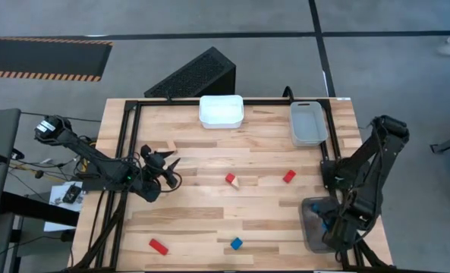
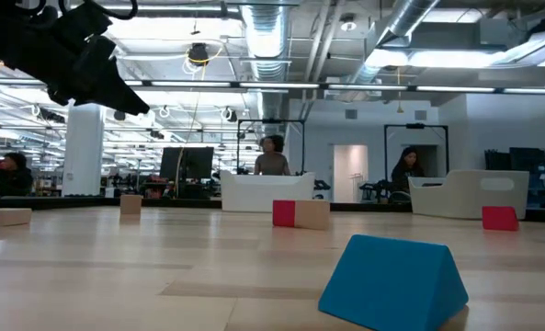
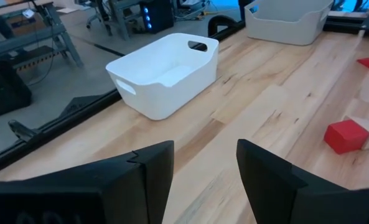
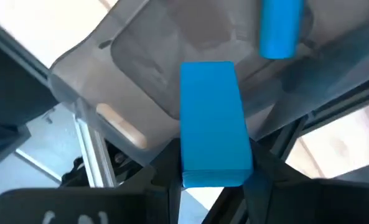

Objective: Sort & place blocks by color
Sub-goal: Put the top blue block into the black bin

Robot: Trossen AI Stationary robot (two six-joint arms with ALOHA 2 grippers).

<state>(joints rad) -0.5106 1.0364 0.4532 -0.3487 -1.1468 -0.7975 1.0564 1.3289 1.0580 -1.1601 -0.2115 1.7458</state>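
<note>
Blue bar block (image 4: 213, 121) clamped in right tool (image 4: 209, 163), over grey bin (image 1: 316, 227) holding another blue piece (image 4: 281, 27). Left tool (image 3: 203, 168) unclenched, empty, above surface (image 1: 202, 205) near white bin (image 3: 162, 73).

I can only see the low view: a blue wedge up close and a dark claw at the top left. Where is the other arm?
Observer: The right gripper is over the grey bin at the table corner on its own side.
Operator: Is it carrying anything?
Observer: Yes, it is shut on a blue bar.
Operator: Is anything in that bin?
Observer: One blue piece lies inside.
Operator: And the claw I see?
Observer: The left gripper is open and empty, facing the white bin.
</note>
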